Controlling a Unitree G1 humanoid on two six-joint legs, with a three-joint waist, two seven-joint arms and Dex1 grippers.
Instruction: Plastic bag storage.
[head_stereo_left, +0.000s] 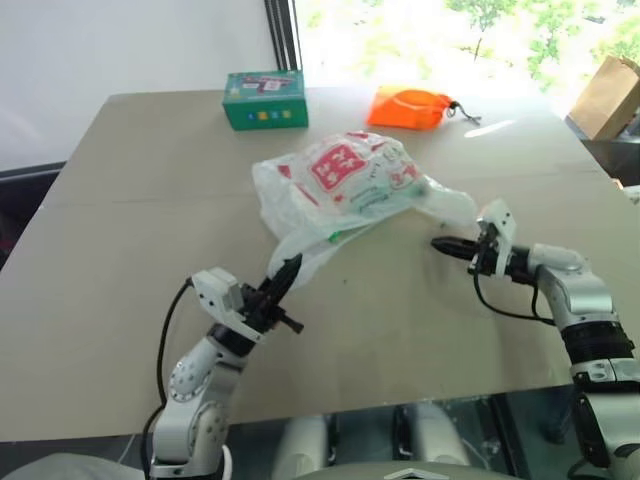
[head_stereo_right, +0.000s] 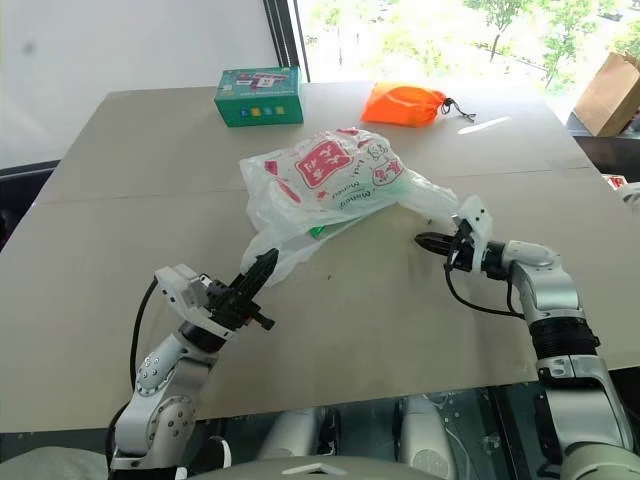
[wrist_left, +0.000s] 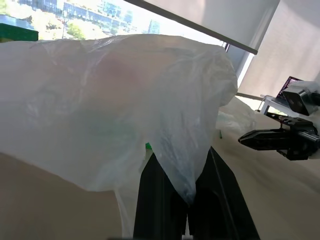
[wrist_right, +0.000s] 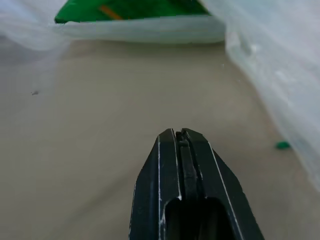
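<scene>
We see table (head_stereo_left: 120, 250), beige, bare toward 9 o'clock. Plastic bag (head_stereo_left: 340, 190) lies at centre, red square logo on top (characters unreadable), green packet inside showing through. Green box (head_stereo_left: 264, 99) at 11 o'clock, label unreadable; orange pouch (head_stereo_left: 408, 107) at 1 o'clock. Left gripper (head_stereo_left: 288, 272) at 7 o'clock, angled up, fingers pinched on bag's near corner. Right gripper (head_stereo_left: 447, 244) at 4 o'clock, pointing left, fingers together on nothing, just beside bag.
</scene>
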